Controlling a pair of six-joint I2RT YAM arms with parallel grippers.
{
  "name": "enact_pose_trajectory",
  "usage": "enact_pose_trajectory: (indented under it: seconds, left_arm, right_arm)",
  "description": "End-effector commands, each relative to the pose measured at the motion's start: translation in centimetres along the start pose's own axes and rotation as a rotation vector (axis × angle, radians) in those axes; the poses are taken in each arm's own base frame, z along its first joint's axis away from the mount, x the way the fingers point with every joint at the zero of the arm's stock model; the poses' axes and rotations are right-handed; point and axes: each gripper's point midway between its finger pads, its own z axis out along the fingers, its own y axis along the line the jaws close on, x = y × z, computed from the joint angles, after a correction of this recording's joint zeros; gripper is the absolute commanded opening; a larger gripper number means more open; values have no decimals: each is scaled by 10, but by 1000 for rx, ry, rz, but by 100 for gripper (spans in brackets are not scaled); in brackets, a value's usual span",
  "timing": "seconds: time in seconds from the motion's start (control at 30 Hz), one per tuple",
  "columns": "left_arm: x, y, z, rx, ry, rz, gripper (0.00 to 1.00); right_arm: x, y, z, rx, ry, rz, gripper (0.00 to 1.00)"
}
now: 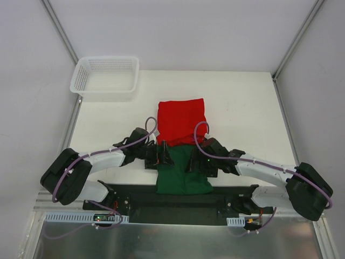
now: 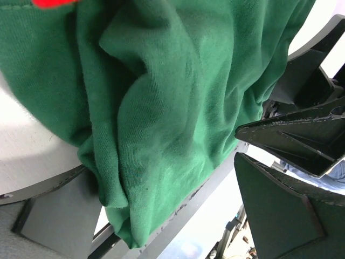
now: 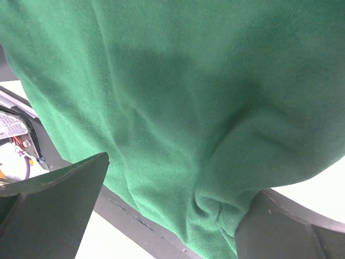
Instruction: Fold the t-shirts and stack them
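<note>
We see a green t-shirt (image 2: 161, 108) of soft knitted cotton, matt, its fine weave showing close up, creased into loose folds. The red t-shirt (image 1: 181, 120) is the same matt cloth, lying smoother. The basket (image 1: 105, 87) is white moulded plastic mesh. The table (image 1: 242, 108) is smooth matt white, and the metal sheet (image 1: 161, 243) has a dull brushed sheen.

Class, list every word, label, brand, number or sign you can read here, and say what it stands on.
Nothing here is readable.
White sticker, left edge of the right wrist view: print too blurred to read.
Green t-shirt, red t-shirt, white mesh basket: no print showing.
</note>
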Motion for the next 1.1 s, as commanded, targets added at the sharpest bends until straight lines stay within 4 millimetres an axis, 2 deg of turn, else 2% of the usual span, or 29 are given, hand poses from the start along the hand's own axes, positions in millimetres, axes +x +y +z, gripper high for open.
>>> enact_pose_trajectory:
  seconds: [0.0, 0.03, 0.07, 0.1, 0.17, 0.23, 0.3, 0.33, 0.37, 0.47, 0.5, 0.57, 0.6, 0.63, 0.87, 1.07]
  left_arm:
    - [6, 17, 4, -63, 8, 14, 93]
    - [7, 18, 4, -63, 12, 14, 84]
    - [8, 18, 4, -63, 16, 11, 69]
    - [8, 18, 5, -64, 18, 11, 60]
    - [10, 20, 5, -65, 26, 6, 48]
    - [11, 20, 5, -65, 27, 5, 47]
    - [10, 20, 5, -68, 22, 4, 47]
    - [10, 21, 4, -72, 21, 3, 47]
    - [10, 21, 4, -75, 20, 4, 48]
    - [10, 21, 4, -77, 22, 5, 47]
    - [10, 21, 4, -76, 23, 5, 38]
    - [9, 21, 5, -78, 23, 6, 21]
    - [9, 21, 5, -76, 24, 6, 6]
    - [10, 21, 5, -77, 26, 8, 0]
    - [10, 19, 2, -72, 16, 16, 0]
    - [9, 5, -6, -45, -5, 38, 0]
  right_arm:
    - [44, -105, 4, 365, 103, 3, 96]
    - [44, -107, 3, 376, 103, 3, 96]
    - [43, -106, 2, 378, 101, 2, 96]
    - [43, -106, 1, 379, 102, 1, 96]
    - [41, -111, -1, 407, 85, -1, 96]
    - [40, -113, -2, 416, 77, 6, 99]
    - [39, -114, -3, 415, 63, 13, 89]
    - [38, -114, -4, 405, 47, 17, 79]
    - [37, -114, -4, 403, 35, 15, 77]
    - [36, -116, -6, 405, 26, 18, 58]
    - [36, -116, -6, 402, 30, 21, 38]
    - [38, -117, -5, 409, 39, 24, 16]
    - [38, -117, -5, 411, 41, 24, 2]
    - [38, -117, -5, 413, 45, 21, 1]
    - [35, -111, -4, 392, 40, 0, 1]
    - [22, -100, -18, 372, -23, -33, 1]
